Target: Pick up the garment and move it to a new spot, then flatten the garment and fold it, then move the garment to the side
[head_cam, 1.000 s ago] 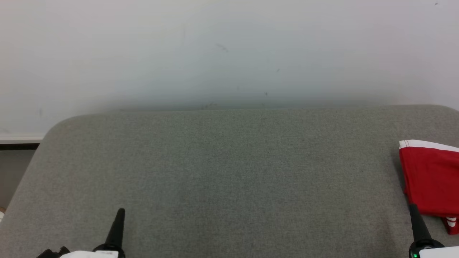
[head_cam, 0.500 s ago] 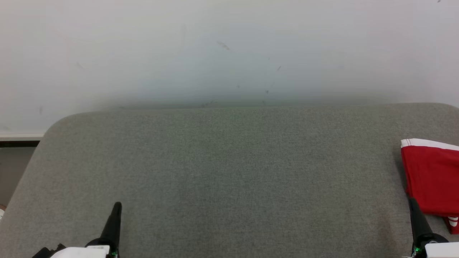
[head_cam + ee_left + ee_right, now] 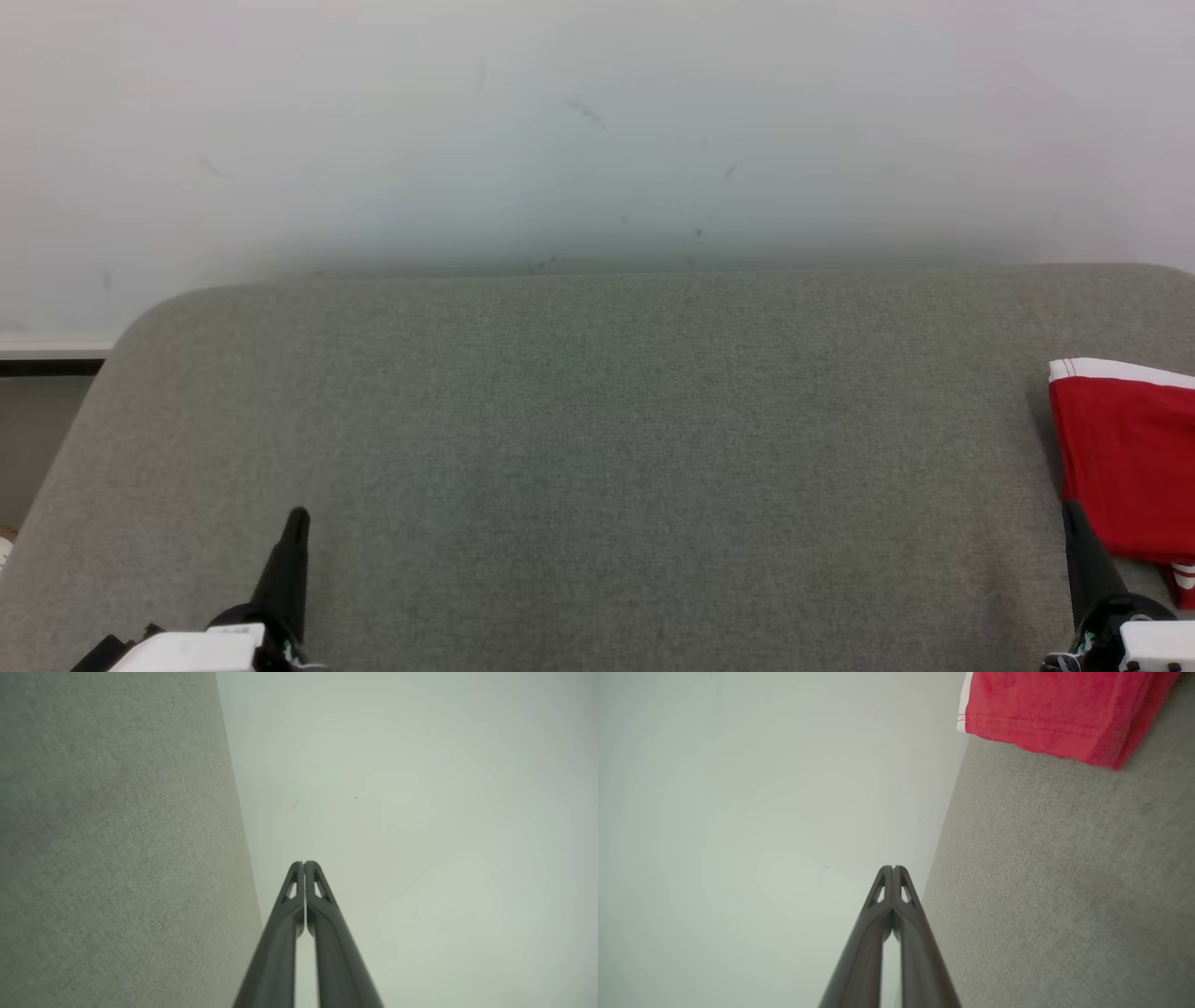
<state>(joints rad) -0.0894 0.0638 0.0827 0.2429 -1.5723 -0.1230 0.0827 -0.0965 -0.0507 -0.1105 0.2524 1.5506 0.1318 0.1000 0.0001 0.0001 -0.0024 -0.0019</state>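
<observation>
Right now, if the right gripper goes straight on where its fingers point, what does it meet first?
Probably the pale wall: the shut right gripper aims at it, and its line runs beside the red garment, not into it. Depth is unclear.

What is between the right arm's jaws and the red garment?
Nothing visible. Only bare grey cushion lies between the right gripper, its jaws shut, and the red garment ahead of it.
</observation>
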